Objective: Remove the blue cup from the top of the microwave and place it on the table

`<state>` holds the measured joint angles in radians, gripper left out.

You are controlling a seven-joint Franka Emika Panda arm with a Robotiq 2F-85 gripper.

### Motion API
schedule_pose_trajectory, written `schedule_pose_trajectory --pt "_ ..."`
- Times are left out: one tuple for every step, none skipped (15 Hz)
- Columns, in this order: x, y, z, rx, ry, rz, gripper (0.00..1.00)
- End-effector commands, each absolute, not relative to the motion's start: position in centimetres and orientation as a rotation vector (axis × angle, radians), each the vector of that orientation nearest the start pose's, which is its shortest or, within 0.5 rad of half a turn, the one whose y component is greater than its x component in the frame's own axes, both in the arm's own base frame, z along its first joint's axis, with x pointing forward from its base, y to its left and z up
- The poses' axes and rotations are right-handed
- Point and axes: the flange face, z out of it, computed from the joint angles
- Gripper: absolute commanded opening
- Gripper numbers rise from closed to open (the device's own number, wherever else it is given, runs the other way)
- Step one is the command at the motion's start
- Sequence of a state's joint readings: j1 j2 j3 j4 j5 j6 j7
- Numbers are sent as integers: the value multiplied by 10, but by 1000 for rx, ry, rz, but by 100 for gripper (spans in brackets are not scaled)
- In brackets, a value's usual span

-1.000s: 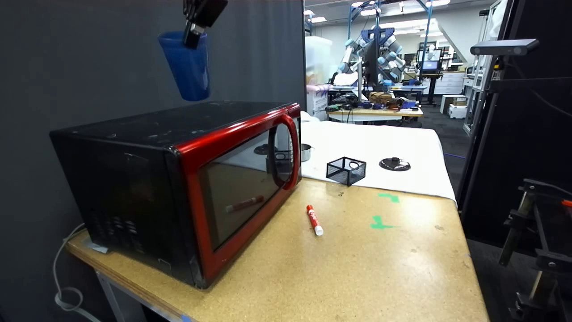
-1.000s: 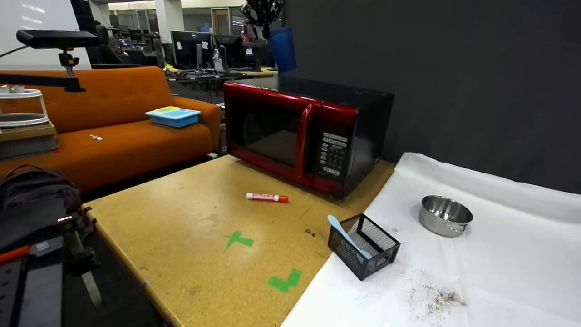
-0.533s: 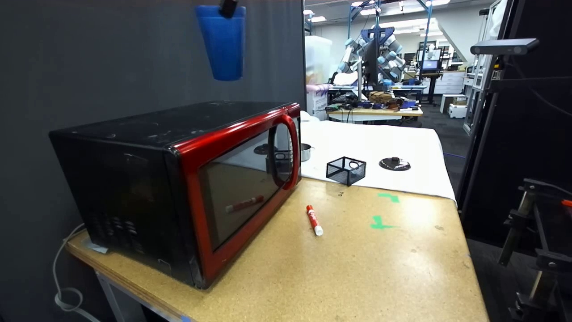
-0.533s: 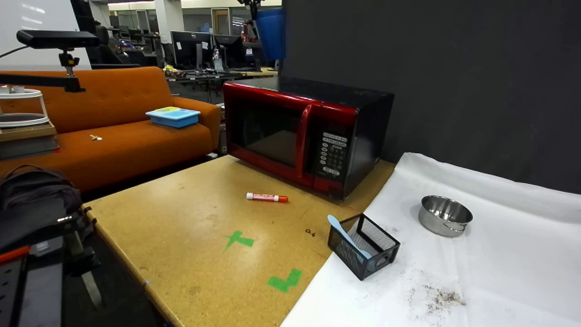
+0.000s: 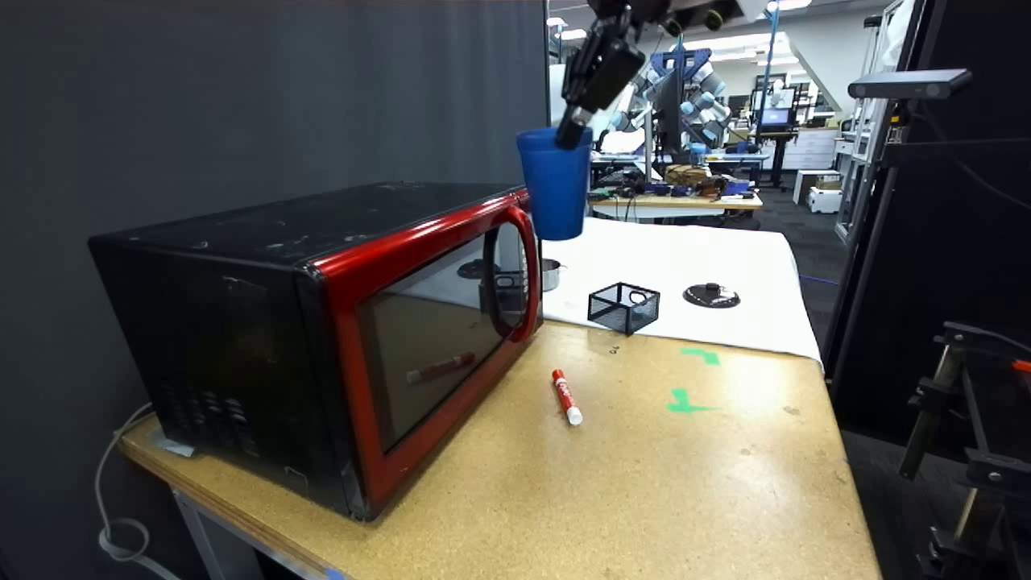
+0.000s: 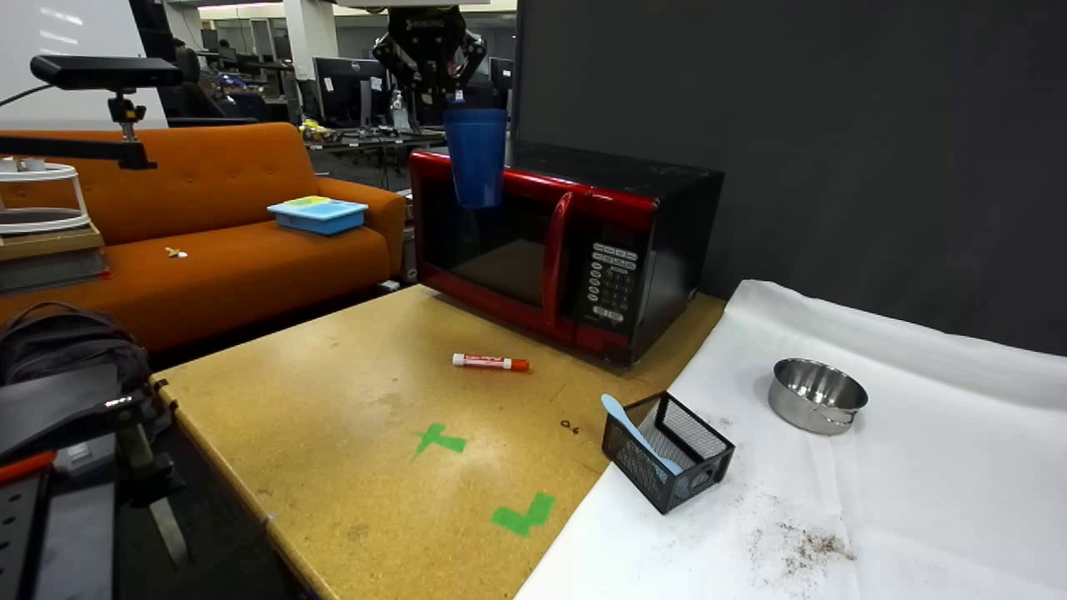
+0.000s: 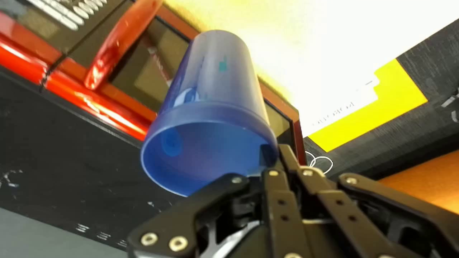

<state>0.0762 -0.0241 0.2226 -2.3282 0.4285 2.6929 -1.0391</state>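
Observation:
My gripper [image 5: 573, 129] is shut on the rim of the blue cup [image 5: 557, 193], with one finger inside the cup and one outside, as the wrist view shows at the fingertips [image 7: 277, 157]. The cup hangs nearly upright in the air, mouth up. In an exterior view the cup [image 6: 477, 158] shows before the upper door of the red-and-black microwave [image 6: 492, 242]. In the wrist view the cup [image 7: 218, 79] is off the microwave's black top [image 7: 82, 154], out past its front edge. The tan table [image 5: 644, 491] lies below the cup, apart from it.
A red-and-white marker [image 5: 567, 398] lies on the table before the microwave. A black wire basket [image 6: 667, 450] holding a light blue utensil stands at the white sheet's edge. A metal pot [image 6: 817, 396] and a black lid [image 5: 711, 296] lie on the white sheet [image 5: 685, 250].
The cup, held in my gripper, has moved from above the microwave's top, first up, then forward past the front edge and down before the door. The microwave and other objects have not moved.

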Motion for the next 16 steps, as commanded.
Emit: schedule_pose_trajectory --pt "482 111 373 -2660 -1373 -717 1" --pt "473 101 364 -2673 -1355 -706 1" --pt "465 90 355 -2678 -1335 -708 1" --pt "456 80 346 -2684 -1320 -707 1" --pt "448 69 336 -2692 -1316 -717 1" --pt "442 61 327 -2693 -1309 -740 1" --pt "437 54 320 -2694 -1305 -760 1" --pt "434 50 316 -2687 -1305 -791 1" --pt "432 48 314 -2674 -1304 -819 1" --pt "431 45 313 -2657 -1309 -848 1" --pt "431 43 312 -2637 -1314 -871 1" --pt "430 41 307 -2615 -1323 -883 1" --pt "429 39 302 -2593 -1343 -893 1" --pt "427 37 296 -2575 -1373 -894 1" --pt "426 35 291 -2563 -1398 -895 1" --pt "423 33 288 -2556 -1426 -878 1"
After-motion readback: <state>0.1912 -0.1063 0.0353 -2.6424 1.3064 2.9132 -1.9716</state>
